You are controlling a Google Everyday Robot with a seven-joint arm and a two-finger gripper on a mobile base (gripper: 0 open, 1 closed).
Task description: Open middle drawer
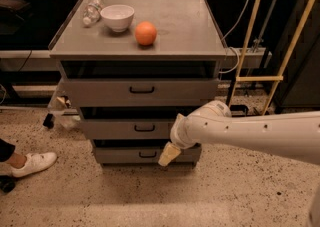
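Observation:
The middle drawer (112,129) is the second grey front of the three-drawer metal cabinet, with a small black bar handle (144,128) at its centre. It sits about flush with the other fronts. My gripper (169,154), the cream-coloured tip of the white arm (250,133), comes in from the right. It hangs low in front of the cabinet, below and to the right of that handle, over the right part of the bottom drawer (120,156). The arm covers the right end of the middle drawer.
The top drawer (100,92) is above. On the cabinet top (190,31) stand a white bowl (117,17), an orange (145,33) and a lying plastic bottle (93,9). A person's white shoe (32,163) is on the floor at left. Yellow poles (248,46) and cables stand at right.

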